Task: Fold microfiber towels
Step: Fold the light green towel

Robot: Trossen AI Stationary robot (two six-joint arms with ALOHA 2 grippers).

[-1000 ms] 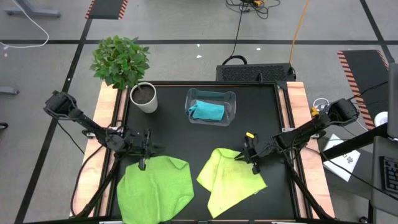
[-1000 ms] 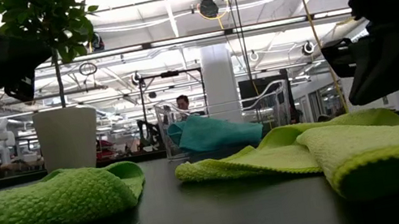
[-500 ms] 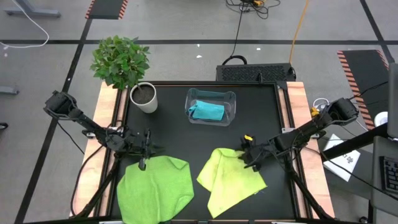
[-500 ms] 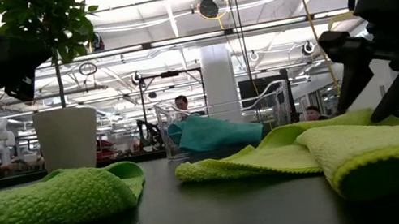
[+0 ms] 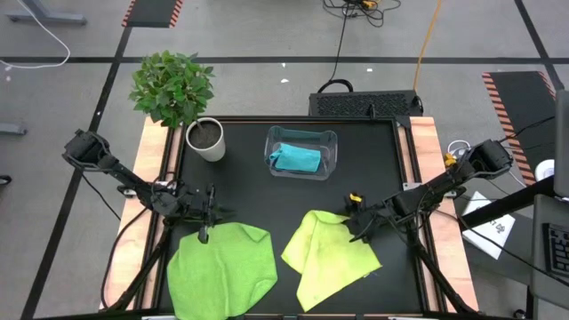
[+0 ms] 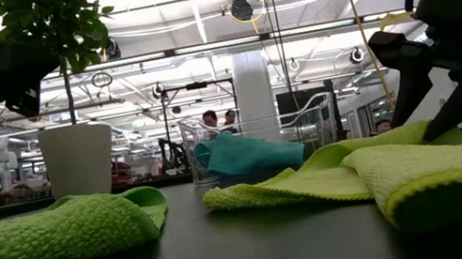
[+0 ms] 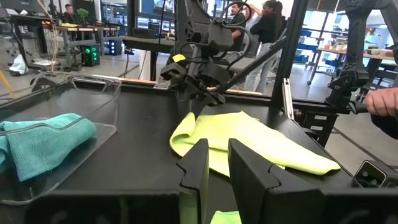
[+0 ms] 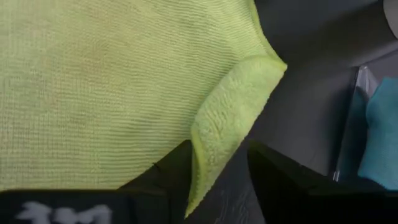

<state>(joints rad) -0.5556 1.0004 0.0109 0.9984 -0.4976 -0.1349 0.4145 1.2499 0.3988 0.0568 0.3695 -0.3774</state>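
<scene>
Seen from above: black table top (image 5: pixel 373 160); bright green microfiber towel (image 5: pixel 222 271) lying rumpled near left, pale yellow-green microfiber towel (image 5: pixel 329 253) near right, turquoise blue towel (image 5: pixel 296 158) bunched in clear plastic bin (image 5: pixel 331 142) at far centre. White pot with leafy green plant (image 5: pixel 205 139) at far left. Left gripper (image 5: pixel 204 233) poised at green towel's far edge, fingers nearly pressed together. Right gripper (image 5: pixel 350 231) at yellow-green towel's far right edge.

At table height: green towel (image 6: pixel 50 238) left, yellow-green towel (image 6: pixel 391 173) right, bin (image 6: pixel 306 121) behind; right gripper (image 6: pixel 443 116) planted on cloth, fingers spread.

From left wrist: own dark fingers (image 7: pixel 249 171) almost together, holding nothing visible; right gripper (image 7: pixel 194 99) beyond, at yellow-green towel (image 7: pixel 249 140).

From right wrist: upturned towel corner (image 8: pixel 233 115) standing between parted fingers (image 8: pixel 283 177), not pinched.
</scene>
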